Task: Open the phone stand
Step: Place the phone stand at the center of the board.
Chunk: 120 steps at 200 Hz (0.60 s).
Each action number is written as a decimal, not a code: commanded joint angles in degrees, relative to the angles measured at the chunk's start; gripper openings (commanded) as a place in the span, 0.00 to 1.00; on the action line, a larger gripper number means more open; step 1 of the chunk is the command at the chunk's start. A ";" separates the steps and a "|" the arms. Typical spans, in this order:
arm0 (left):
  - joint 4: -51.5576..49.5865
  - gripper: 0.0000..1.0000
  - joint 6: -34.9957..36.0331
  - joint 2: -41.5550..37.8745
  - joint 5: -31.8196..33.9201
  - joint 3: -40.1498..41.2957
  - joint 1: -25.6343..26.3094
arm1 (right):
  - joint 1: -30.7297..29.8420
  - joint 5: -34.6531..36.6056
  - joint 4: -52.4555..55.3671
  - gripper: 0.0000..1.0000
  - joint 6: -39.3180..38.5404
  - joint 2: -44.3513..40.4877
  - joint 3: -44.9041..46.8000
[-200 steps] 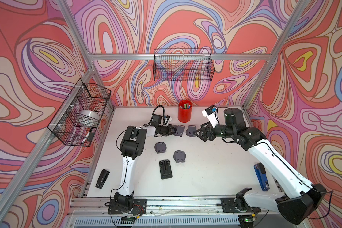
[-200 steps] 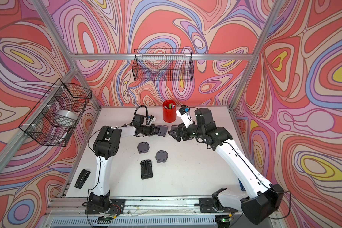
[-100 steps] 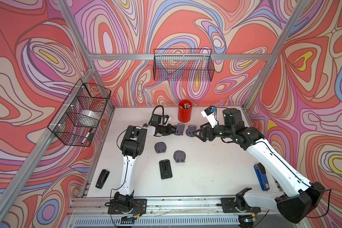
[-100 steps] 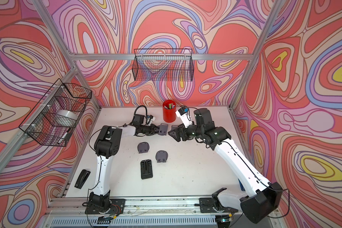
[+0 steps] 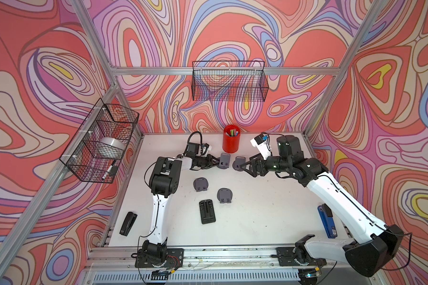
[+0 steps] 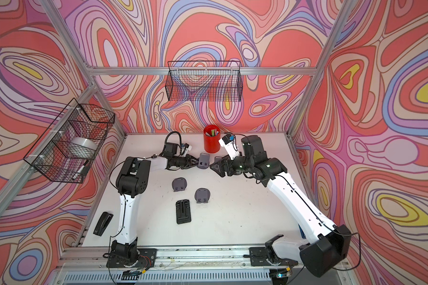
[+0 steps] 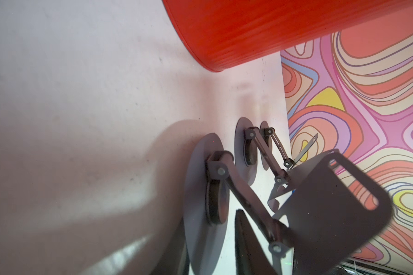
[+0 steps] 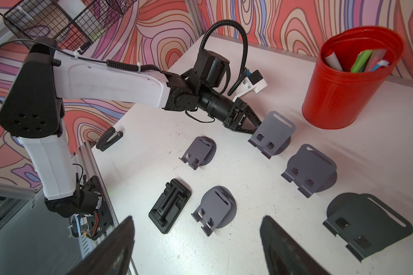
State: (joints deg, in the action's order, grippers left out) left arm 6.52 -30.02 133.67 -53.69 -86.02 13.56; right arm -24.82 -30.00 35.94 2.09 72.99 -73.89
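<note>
Several grey phone stands stand on the white table. One of them, the open phone stand, sits in front of the red cup with its plate raised on a hinged arm. My left gripper lies low at this stand's left side. It is slightly open, the round base disc between its fingers with a gap showing. My right gripper hovers wide open and empty by a neighbouring stand. A black folded stand lies flat nearer the front.
Two more grey stands sit mid-table. A black stapler lies at the front left, a blue stapler at the right edge. Wire baskets hang on the back wall and left wall.
My left gripper has gone from shut to slightly open at the stand's base. The right arm has barely shifted and stays open.
</note>
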 commanded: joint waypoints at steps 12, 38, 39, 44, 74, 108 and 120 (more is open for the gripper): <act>-1.26 0.28 0.94 -2.24 1.68 2.89 -0.64 | 0.19 -0.88 -1.38 0.84 0.27 0.31 0.85; -1.02 0.28 1.02 -2.78 1.75 3.90 -1.03 | 0.14 -1.07 -1.93 0.84 0.33 0.40 1.13; -0.96 0.28 1.02 -2.79 1.75 3.92 -1.10 | 0.13 -1.09 -1.93 0.84 0.31 0.40 1.17; -0.93 0.28 1.02 -2.87 1.70 4.12 -1.24 | 0.12 -1.11 -2.08 0.84 0.29 0.40 1.27; -0.72 0.28 1.01 -3.18 1.37 4.55 -1.87 | 0.21 -1.03 -2.28 0.84 0.20 0.92 1.58; -1.58 0.29 1.45 -3.36 1.48 4.19 -2.30 | 0.13 -0.73 -2.45 0.84 0.11 1.19 1.75; -2.08 0.29 1.72 -3.33 1.47 4.06 -2.55 | 0.13 -0.59 -2.48 0.84 -0.03 1.19 1.73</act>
State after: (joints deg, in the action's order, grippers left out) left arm 7.09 -29.89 131.66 -53.76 -82.61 11.79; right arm -24.82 -30.46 34.59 2.24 73.91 -72.86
